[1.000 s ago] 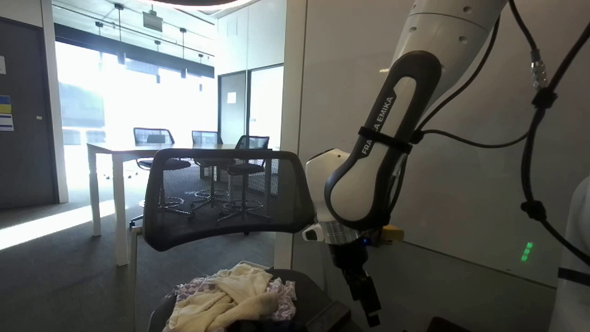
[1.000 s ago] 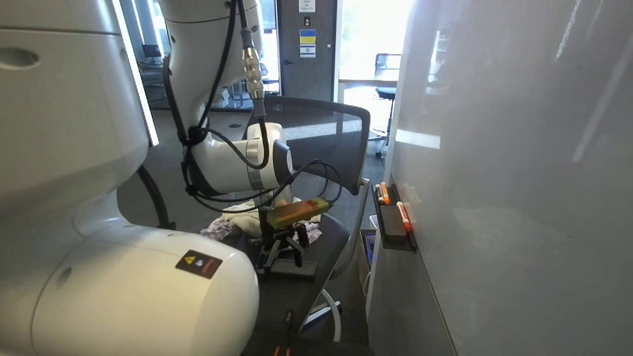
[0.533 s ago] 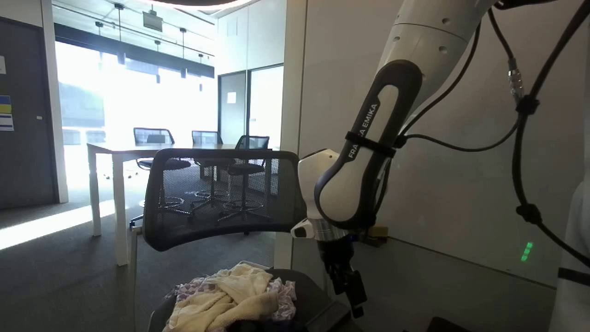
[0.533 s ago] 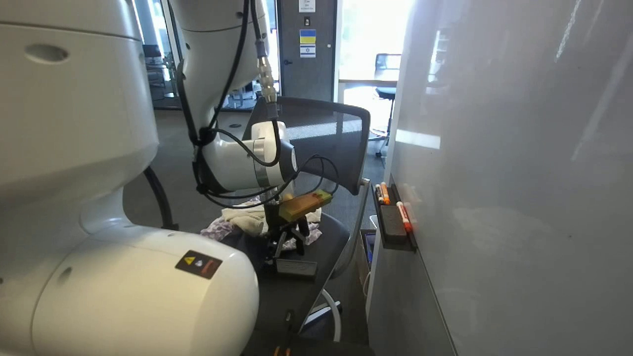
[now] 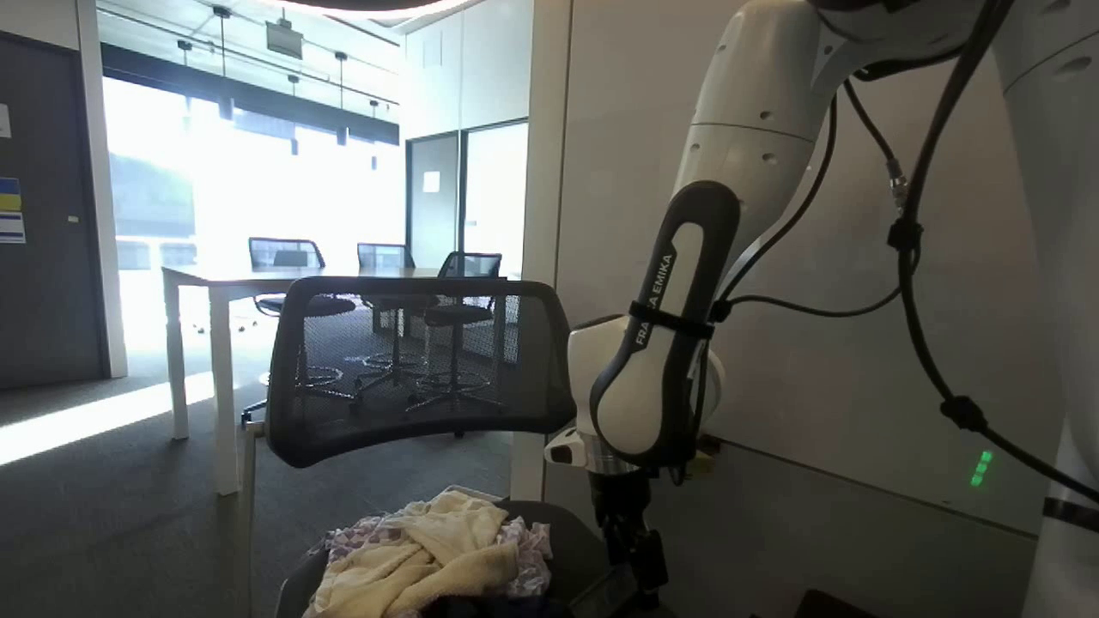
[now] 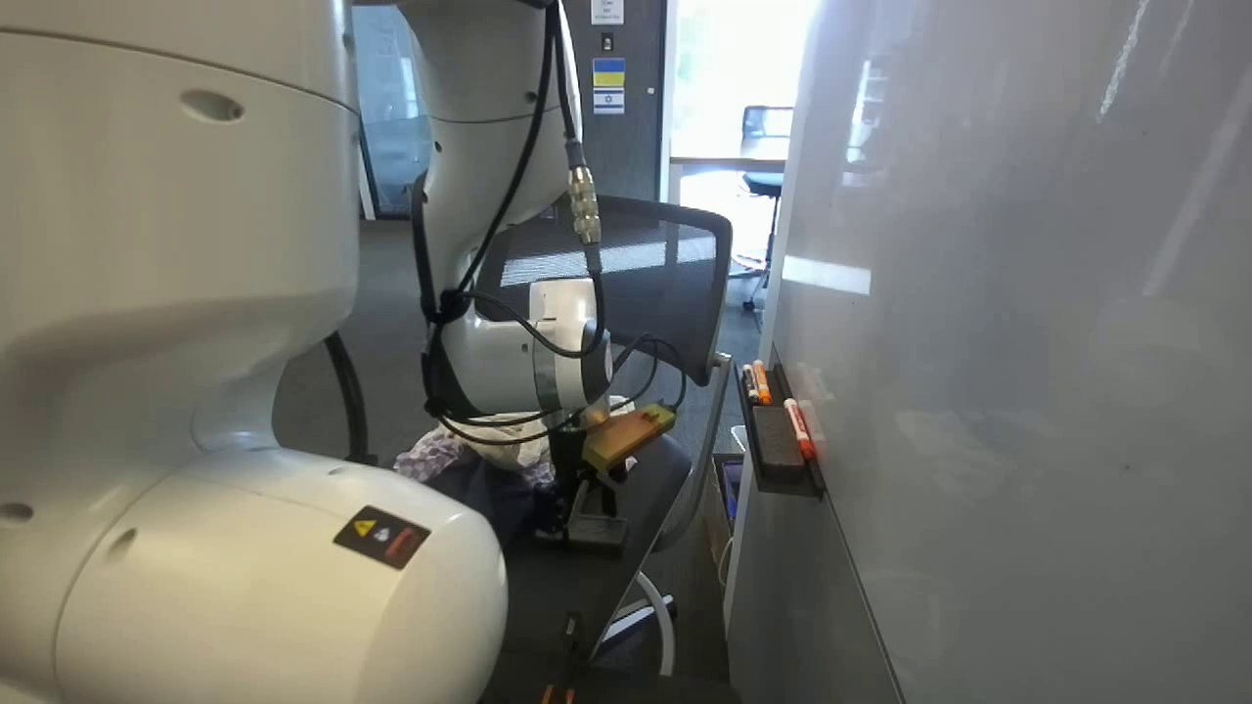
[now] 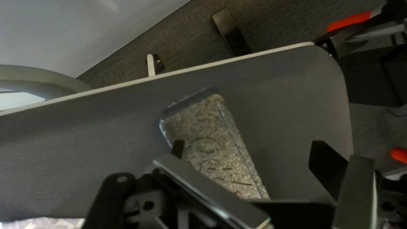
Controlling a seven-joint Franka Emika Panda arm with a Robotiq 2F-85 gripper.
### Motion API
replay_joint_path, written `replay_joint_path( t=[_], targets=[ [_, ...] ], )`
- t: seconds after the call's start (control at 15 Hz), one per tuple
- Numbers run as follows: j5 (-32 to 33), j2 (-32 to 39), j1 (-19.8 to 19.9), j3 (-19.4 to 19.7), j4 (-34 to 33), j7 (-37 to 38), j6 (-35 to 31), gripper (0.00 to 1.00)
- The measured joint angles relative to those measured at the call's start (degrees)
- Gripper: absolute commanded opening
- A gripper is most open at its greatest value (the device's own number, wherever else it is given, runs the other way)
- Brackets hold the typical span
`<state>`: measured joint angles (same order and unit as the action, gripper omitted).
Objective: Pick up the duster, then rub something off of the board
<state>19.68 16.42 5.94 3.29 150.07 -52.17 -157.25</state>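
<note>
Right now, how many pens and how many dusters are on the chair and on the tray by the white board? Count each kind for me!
Pens: 3, all on the tray
Dusters: 2, one on the chair, one on the tray
Total: 5
</note>
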Motion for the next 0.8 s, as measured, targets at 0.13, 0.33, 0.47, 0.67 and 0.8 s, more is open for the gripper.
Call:
replay_joint_path(
  t=[0.13,0.33,0.47,0.67,0.8],
  targets=[
    [1.0,2.1,0.7,0.2,-0.1,-0.3,-4.1,1.0],
    [3.3,4.0,0.9,0.7,-0.2,-0.4,-8.5,0.73],
    [5.1,4.8,0.9,1.3,-0.6,-0.4,-10.0,0.68],
    [6.8,5.6,0.8,2.1,-0.5,-0.4,-11.0,0.91],
    [7.2,5.8,0.7,2.3,-0.2,-0.3,-11.1,0.99]
  ],
)
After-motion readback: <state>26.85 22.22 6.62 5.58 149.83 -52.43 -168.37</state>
